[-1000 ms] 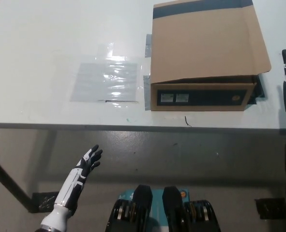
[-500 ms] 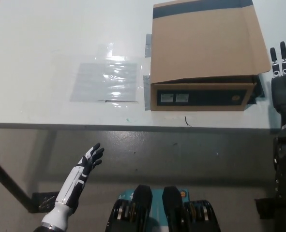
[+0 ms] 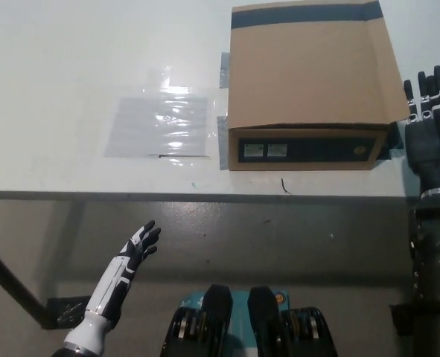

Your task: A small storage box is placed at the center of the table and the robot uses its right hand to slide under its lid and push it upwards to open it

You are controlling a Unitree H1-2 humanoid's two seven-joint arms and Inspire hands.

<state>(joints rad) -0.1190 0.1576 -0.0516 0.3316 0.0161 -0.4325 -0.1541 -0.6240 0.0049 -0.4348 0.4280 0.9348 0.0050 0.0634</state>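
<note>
Fingers [image 3: 432, 88] on the black right hand [image 3: 430, 134] point up-table, slightly apart, holding nothing, just beside the box's [image 3: 309, 85] right edge. Box sits right of centre on the table [image 3: 71, 67], labelled front facing the robot, lid [image 3: 309, 67] down, contents hidden. White left hand [image 3: 134, 251] hangs low, below the table edge, fingers loosely apart.

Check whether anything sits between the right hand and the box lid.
Nothing visible does. The right hand is raised just right of the box, fingers apart, right at the lid's edge. The left hand hangs below the table edge, far from the box.
</note>
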